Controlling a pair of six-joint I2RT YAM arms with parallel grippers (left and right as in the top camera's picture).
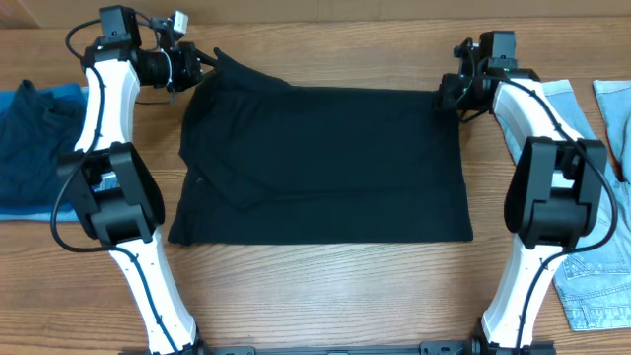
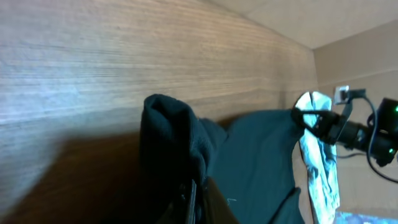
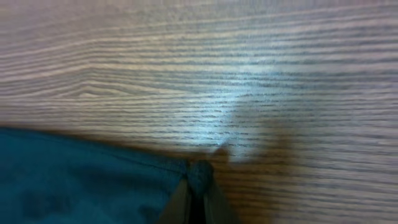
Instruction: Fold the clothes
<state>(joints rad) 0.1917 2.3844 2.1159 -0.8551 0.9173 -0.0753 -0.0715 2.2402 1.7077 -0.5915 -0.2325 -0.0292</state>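
— Where does the black garment (image 1: 325, 163) lie?

— Across the middle of the worktop (image 1: 325, 296), spread nearly flat, with its long edges running side to side. Its left part is doubled over, and a slanting fold line shows there (the cloth is so dark that I cannot separate the layers further).

— And the left tool (image 1: 211, 59)?

— At the black garment's far left corner, jaws closed tight on the cloth. In the left wrist view that corner rises in a bunched hump above the fingers (image 2: 188, 204), lifted clear of the wood.

— The right tool (image 1: 446, 97)?

— At the black garment's far right corner, also pinched closed on it. The right wrist view shows a small knot of hem caught just beyond the fingertips (image 3: 176, 208), and the rest of the fabric stretches away to the left, low against the worktop.

— So both far corners are gripped?

— Yes, and the edge between them looks fairly straight from overhead. The near edge lies loose on the wood.

— What else is there?

— A dark blue garment (image 1: 30, 128) lies crumpled well to the left of the black garment. Pale denim (image 1: 592, 281) lies to its right, partly under the right arm.
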